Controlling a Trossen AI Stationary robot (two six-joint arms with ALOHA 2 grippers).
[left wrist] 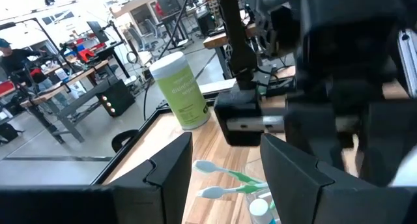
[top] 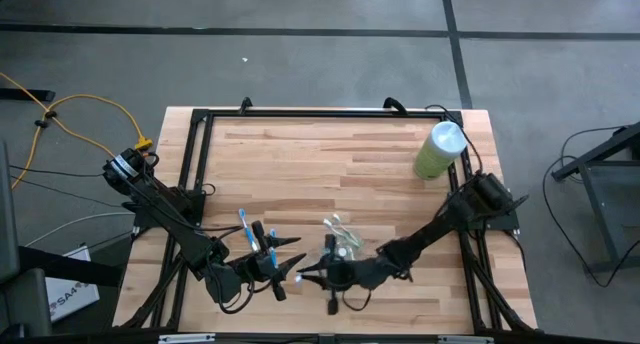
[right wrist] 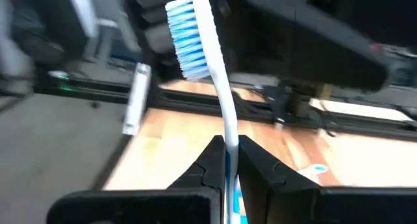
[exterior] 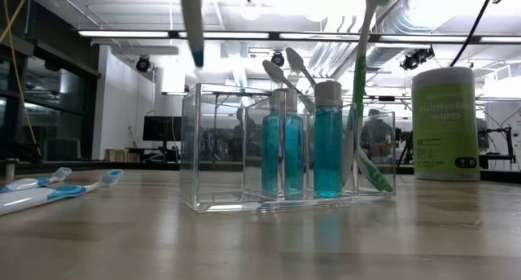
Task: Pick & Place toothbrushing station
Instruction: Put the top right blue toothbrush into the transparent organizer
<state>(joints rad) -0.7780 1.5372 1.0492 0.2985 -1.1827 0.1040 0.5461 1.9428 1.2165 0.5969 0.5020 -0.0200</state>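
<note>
Two grippers meet near the table's six o'clock edge. Right gripper [right wrist: 227,160] is clenched on a blue-bristled toothbrush [right wrist: 210,61], handle pinched between the fingers, bristle head standing clear above them. Left gripper [left wrist: 225,175] hangs just beside it, at its nine o'clock in the high view, fingers spread and holding nothing. The toothbrushing station [exterior: 224,200], a clear tray, stands just at twelve o'clock of the right gripper; it carries teal containers [exterior: 327,142], a green toothbrush [exterior: 370,162] and two pale brush heads. Spare toothbrushes [top: 243,227] lie flat at ten o'clock; the wipes canister [top: 438,150] stands well apart at two o'clock. Risks, as judged: thin handle could pivot in the pinch; crowded arms could collide; a misaligned lowering could nudge the light tray or topple a container.
</note>
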